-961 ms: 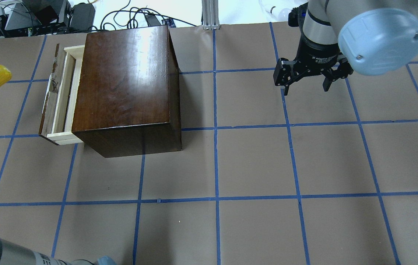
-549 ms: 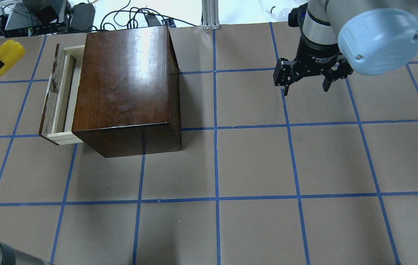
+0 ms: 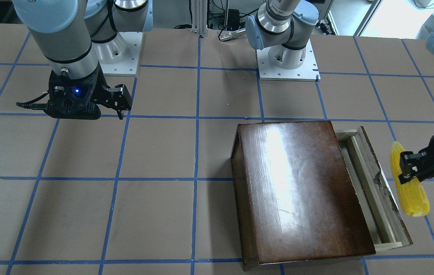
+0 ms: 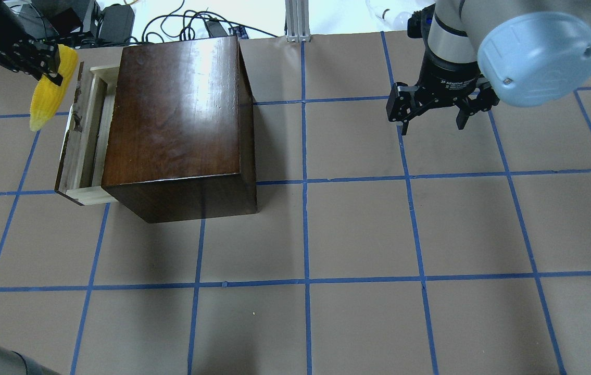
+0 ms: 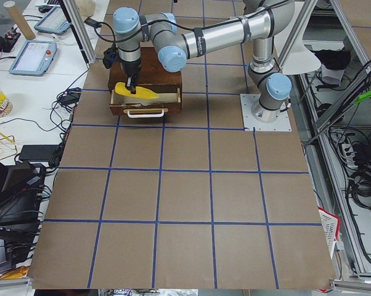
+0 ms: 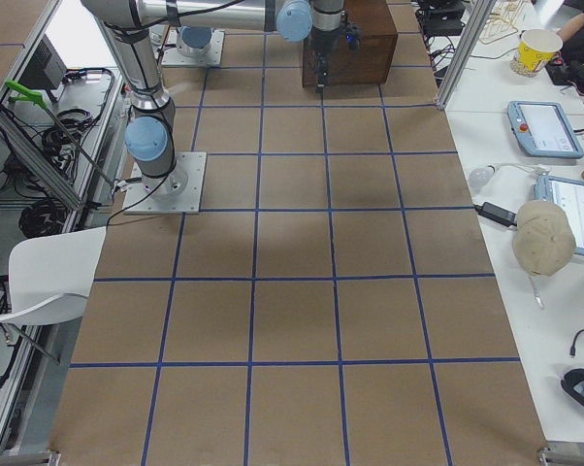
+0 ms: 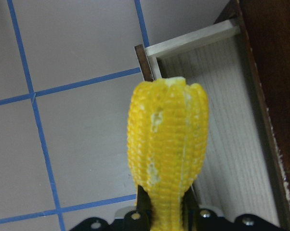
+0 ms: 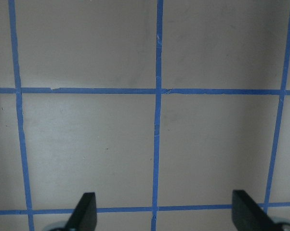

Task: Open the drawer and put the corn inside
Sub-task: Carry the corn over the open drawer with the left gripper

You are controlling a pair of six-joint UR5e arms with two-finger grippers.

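It's a busy lab, with cables point(image 4: 196, 21) trailing off past the far edge. The table point(image 4: 357, 229) itself is a flat sheet of brown paper gridded with blue tape, dull enough that I'd expect things to stay where they land. The box point(image 4: 175, 114) sits beside and below the left claw point(image 3: 408, 168); it looks heavy and glossy, unlikely to budge. Its drawer point(image 4: 87, 146) is pulled partway out toward that claw, a narrow slot below it and a touch to the box side. The claw is not yet over the tray. The corn point(image 4: 48, 99) is pinched across its girth between the closed fingers, both ends jutting out, lying roughly along the drawer's length. It looks light, stiff and bumpy, so that grip should bite well and a short drop shouldn't hurt it, though being round it may roll. The right claw point(image 4: 433, 125) hangs spread wide with nothing in it, well apart from the box.
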